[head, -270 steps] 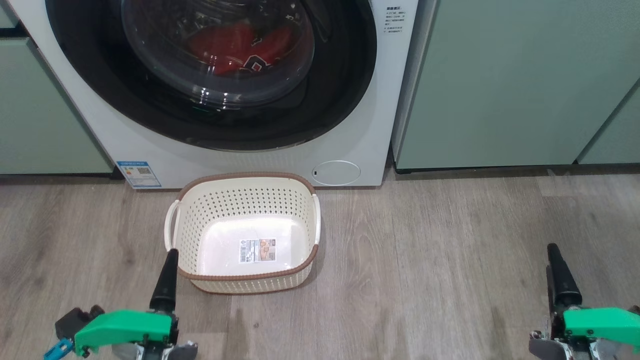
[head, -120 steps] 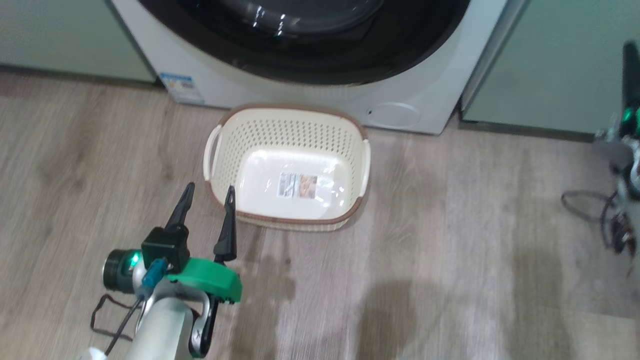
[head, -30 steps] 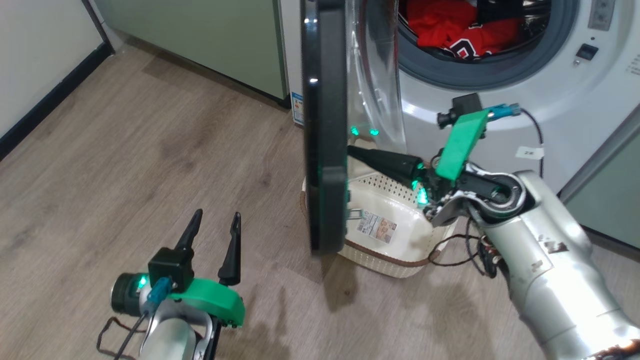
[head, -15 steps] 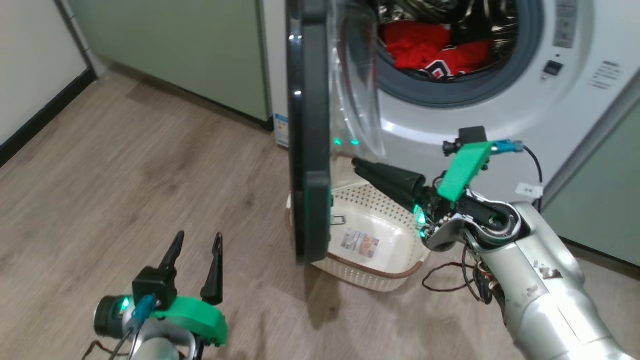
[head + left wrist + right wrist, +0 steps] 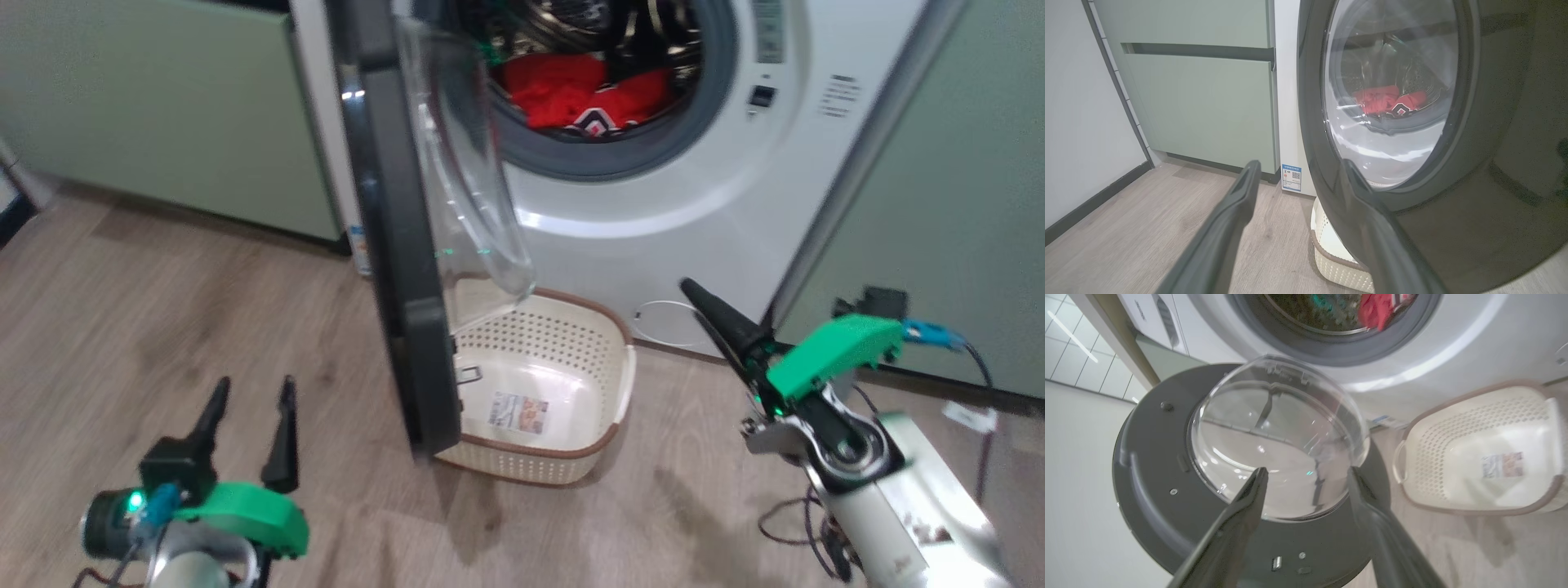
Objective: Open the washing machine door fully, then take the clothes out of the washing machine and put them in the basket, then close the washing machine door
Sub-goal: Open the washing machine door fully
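The washing machine door (image 5: 397,245) stands swung out, edge-on to the head view, its clear glass bowl (image 5: 469,180) facing the white washing machine (image 5: 653,212). Red clothes (image 5: 571,90) lie in the drum. The cream basket (image 5: 622,384) sits on the floor below the opening, partly behind the door. My left gripper (image 5: 253,390) is open at the lower left, on the door's outer side (image 5: 1494,122), touching nothing. My right gripper (image 5: 1306,473) is open and empty, pointing at the door's inner face (image 5: 1151,477) from a short distance; it stands right of the basket (image 5: 1412,437).
Pale green cabinets flank the washer on the left (image 5: 163,122) and right (image 5: 980,204). A white wall with dark skirting (image 5: 1086,196) runs along the far left. Wood floor (image 5: 163,310) stretches open left of the door. A cable (image 5: 971,359) trails from my right wrist.
The head camera has shifted. My right gripper has drawn back to the right, away from the door's inner side. The left gripper has stayed open.
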Controlling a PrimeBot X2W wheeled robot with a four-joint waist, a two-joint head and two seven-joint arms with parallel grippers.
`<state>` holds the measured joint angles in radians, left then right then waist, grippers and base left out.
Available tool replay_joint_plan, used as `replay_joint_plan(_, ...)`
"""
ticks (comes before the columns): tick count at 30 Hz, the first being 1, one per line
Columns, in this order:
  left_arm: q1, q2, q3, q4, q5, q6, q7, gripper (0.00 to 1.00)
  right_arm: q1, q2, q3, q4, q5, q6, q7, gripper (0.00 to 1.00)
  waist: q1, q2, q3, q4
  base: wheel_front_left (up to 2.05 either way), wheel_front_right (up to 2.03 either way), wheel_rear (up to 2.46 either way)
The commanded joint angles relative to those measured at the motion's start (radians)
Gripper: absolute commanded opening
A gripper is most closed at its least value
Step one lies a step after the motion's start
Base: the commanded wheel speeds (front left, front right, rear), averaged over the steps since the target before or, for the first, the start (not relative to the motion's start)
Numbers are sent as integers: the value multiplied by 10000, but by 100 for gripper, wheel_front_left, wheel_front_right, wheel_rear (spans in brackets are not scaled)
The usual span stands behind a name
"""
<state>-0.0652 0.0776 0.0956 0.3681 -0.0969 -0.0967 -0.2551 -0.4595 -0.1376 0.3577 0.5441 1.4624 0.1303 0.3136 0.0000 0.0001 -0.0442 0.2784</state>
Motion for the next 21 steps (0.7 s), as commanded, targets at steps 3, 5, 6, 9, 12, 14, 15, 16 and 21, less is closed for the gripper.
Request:
replay_joint_plan(3,-377,248,572,-290,72,-53,-67,100,184,-327,262,-569,-359,4,-1024,100,0,-1,-131,-435,0,0,0)
replay_joint_plan(5,-372,289,743,-279,69,-82,-67,100,555,-609,365,-708,-554,4,-1870,100,0,-1,-172,-595,0,0,0)
replay_joint_plan(6,-358,307,827,-276,67,-95,-67,100,741,-776,443,-738,-725,4,-2378,100,0,-1,-200,-672,0,0,0)
replay_joint_plan(9,-301,328,1040,-271,73,-134,-67,100,1246,-1200,624,-735,-1123,4,-3968,100,0,-1,-244,-880,0,0,0)
replay_joint_plan(12,-220,303,1153,-270,79,-180,-67,100,1530,-1639,1011,-566,-1675,4,-5314,100,0,-1,-283,-1094,0,0,0)
replay_joint_plan(14,-165,272,1208,-275,102,-200,-67,100,1639,-1886,1102,-466,-2205,4,-5677,100,0,-1,-306,-1199,0,0,0)
replay_joint_plan(15,-149,260,1246,-274,107,-209,-67,100,1689,-1934,984,-452,-2508,4,-5729,100,0,-1,-317,-1250,0,0,0)
replay_joint_plan(16,-140,240,1279,-286,107,-217,-67,100,1728,-1948,473,-536,-3021,4,-5740,100,0,-1,-320,-1299,0,0,0)
replay_joint_plan(21,-132,142,1347,-316,144,-253,-67,100,2679,-1238,-1933,-1483,-6379,4,-5750,100,0,-1,-386,-1368,0,0,0)
